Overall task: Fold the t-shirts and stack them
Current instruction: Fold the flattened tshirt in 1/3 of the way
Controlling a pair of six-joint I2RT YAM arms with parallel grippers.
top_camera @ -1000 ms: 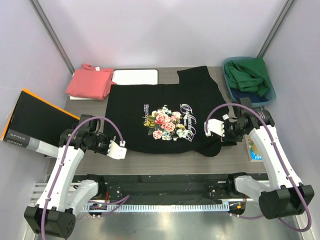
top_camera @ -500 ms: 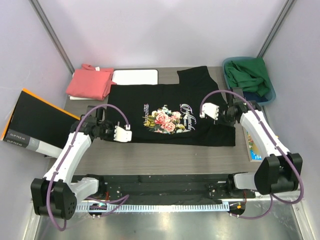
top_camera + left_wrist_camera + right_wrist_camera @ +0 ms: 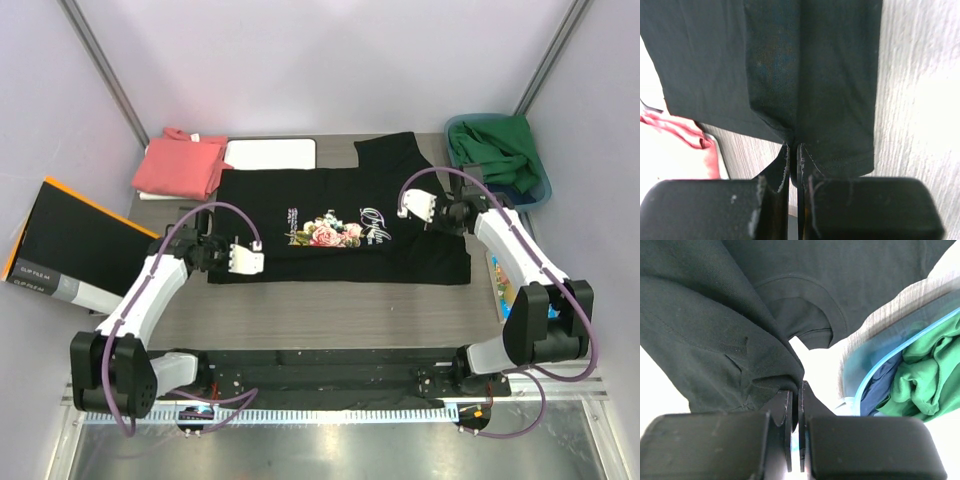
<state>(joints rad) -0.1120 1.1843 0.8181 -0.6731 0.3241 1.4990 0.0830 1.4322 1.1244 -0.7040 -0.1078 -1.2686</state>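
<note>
**Top external view.** The black t-shirt (image 3: 340, 262) lies across the middle of the table (image 3: 330, 312), chest print up. Its flower print shows only in part, which suggests a fold from the bottom of the frame upward. The left gripper (image 3: 247, 260) sits at the shirt's left end and the right gripper (image 3: 414, 206) over its right part. The salmon-pink t-shirt (image 3: 180, 164) lies folded at the upper left, beside the white board (image 3: 270, 153). A blue bin (image 3: 541, 190) of green cloth (image 3: 495, 150) stands at the upper right. A black box (image 3: 70, 240) rests off the left edge.

**Left wrist view.** The fingers are clenched on a pinch of black fabric near a stitched hem, and the cloth drapes away toward the top of the frame. Pink cloth shows at the lower left.

**Right wrist view.** The fingers are likewise clamped on gathered black cloth, with the neckline just above them. The bin appears at the right.

**Assessment.** The step in hand is judged to be the first lengthwise fold of the black shirt, and stacking has not begun. The next move calls for both arms to carry the held edge level toward the top of the frame. They should then lay it flat without dragging the layer beneath, and let go together.
</note>
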